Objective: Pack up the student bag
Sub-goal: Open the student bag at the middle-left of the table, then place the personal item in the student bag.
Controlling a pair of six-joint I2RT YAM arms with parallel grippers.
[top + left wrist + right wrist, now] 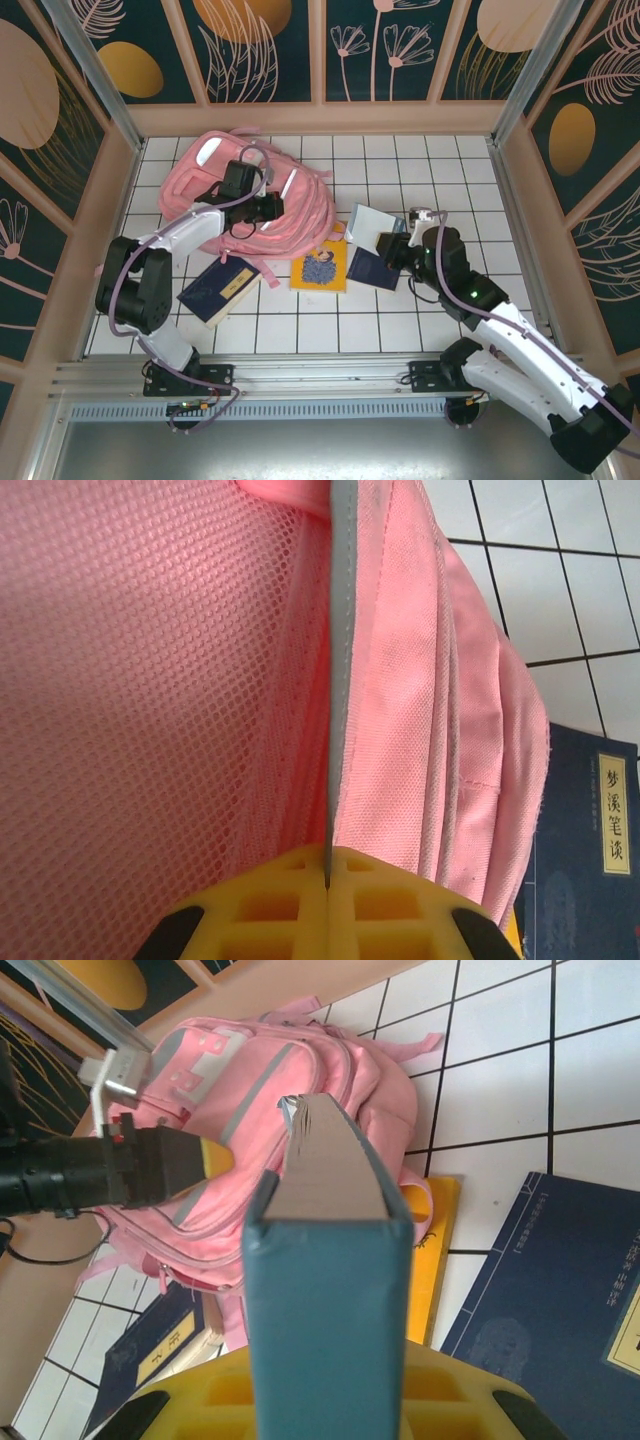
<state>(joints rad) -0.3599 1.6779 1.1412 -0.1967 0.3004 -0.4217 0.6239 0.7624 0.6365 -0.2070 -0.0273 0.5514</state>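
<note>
A: Bag (305,215)?
B: Pink, slumped at the far left of the tiles (450,170), front pockets up, straps trailing.
A: Gripped?
B: Yes, by the left gripper (328,868). Pressed together on a grey strip (340,680) at the bag's edge, with pink mesh (150,680) to one side.
A: And the right gripper (327,1392)?
B: Clamped on a teal book (325,1290), edge-on to the wrist camera, just right of the bag.
A: Anything else on the tiles?
B: A yellow book (322,268) just beside the bag's near edge. A blue book (220,288) left of that, by the left arm, lying at an angle. A second blue book (372,268) just right of the yellow one, below the right gripper.
A: Surface?
B: White square tiles, dark grout, flat and bright.
A: Room?
B: Boxed in on three sides by walls (270,50): dark teal panels, orange ovals, pale line-drawn plants, light wooden framing. Closed at the near edge by a metal rail (330,372) carrying both arm bases.
</note>
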